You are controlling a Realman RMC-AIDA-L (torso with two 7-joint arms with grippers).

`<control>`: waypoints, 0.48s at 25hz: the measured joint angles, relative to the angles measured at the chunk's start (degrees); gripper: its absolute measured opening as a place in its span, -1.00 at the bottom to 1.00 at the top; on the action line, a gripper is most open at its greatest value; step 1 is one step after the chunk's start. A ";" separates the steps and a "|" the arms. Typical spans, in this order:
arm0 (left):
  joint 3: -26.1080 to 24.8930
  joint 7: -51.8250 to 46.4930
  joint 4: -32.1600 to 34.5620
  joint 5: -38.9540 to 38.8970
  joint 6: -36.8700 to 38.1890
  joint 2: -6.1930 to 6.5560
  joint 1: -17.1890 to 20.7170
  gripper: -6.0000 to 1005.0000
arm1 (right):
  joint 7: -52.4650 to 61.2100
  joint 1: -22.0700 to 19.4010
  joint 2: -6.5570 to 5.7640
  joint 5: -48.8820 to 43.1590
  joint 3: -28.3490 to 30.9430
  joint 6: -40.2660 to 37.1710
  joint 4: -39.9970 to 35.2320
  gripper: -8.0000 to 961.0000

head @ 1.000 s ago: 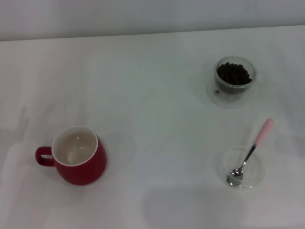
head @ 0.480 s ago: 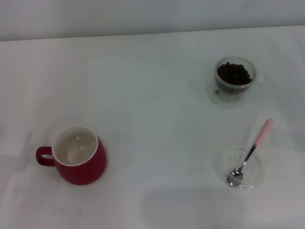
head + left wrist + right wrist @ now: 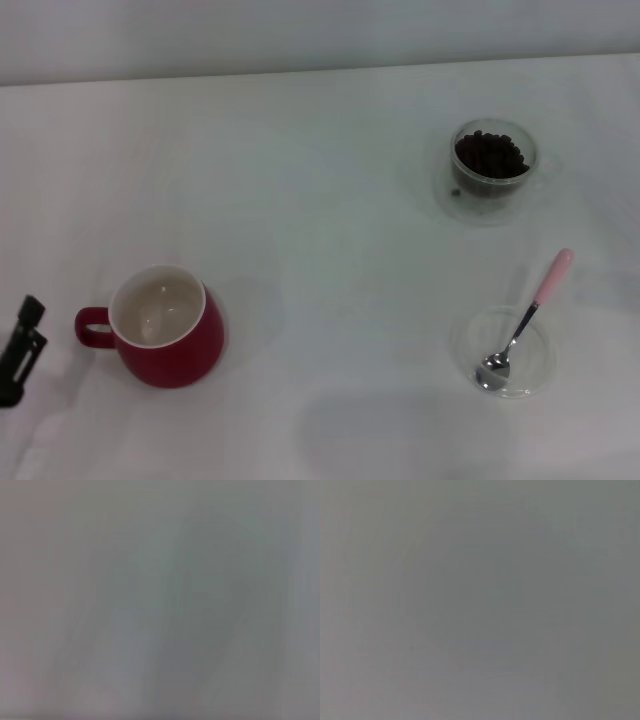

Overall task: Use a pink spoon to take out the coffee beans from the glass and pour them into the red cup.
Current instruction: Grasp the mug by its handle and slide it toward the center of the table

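The left gripper shows only as a dark tip at the nine o'clock edge of the head view, low over the white worktop. Too little of it is visible to tell whether it is spread or pressed together, and it holds nothing that can be seen. The right gripper is out of sight. Both wrist views show only a featureless grey blur.

Just beside the left gripper, toward three o'clock, stands the red cup, upright, its loop handle pointing at the gripper and its cream inside holding no beans.

Well apart, at about four o'clock in the scene, the pink spoon rests with its metal bowl inside a shallow clear dish and its pink handle leaning out over the rim toward one o'clock.

Beyond the spoon, at about one o'clock, the glass stands upright, filled with dark coffee beans.

The task appears to be at its very start: the spoon is untouched and no beans are in the cup. The next move likely calls for a gripper to reach the spoon's handle and close on it, lifting it free of the dish.
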 joint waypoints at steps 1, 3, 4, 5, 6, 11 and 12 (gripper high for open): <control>0.00 0.00 0.00 0.00 0.00 0.00 0.00 0.51 | -0.03 -0.03 -0.02 0.06 0.02 -0.06 -0.13 0.78; 0.02 0.01 -0.21 2.02 0.20 -0.04 0.96 0.51 | -0.07 -0.15 -0.16 0.18 0.03 -0.23 -0.32 0.78; 0.03 0.01 -0.29 2.53 0.22 -0.05 1.38 0.51 | -0.07 -0.21 -0.15 0.19 0.03 -0.29 -0.58 0.78; 0.04 0.01 -0.52 2.92 0.45 -0.06 2.59 0.51 | -0.06 -0.32 -0.11 0.19 0.03 -0.32 -0.90 0.78; 0.05 0.01 -0.63 2.98 0.53 -0.06 2.85 0.51 | 0.06 -0.47 -0.03 0.22 0.03 -0.32 -1.23 0.78; 0.06 0.01 -1.23 3.01 2.15 -0.09 4.71 0.51 | 0.24 -0.78 0.04 0.66 0.03 -0.32 -1.47 0.78; 0.05 0.01 -1.24 3.00 2.62 -0.09 4.79 0.51 | 0.24 -0.81 0.05 0.70 0.03 -0.31 -1.47 0.78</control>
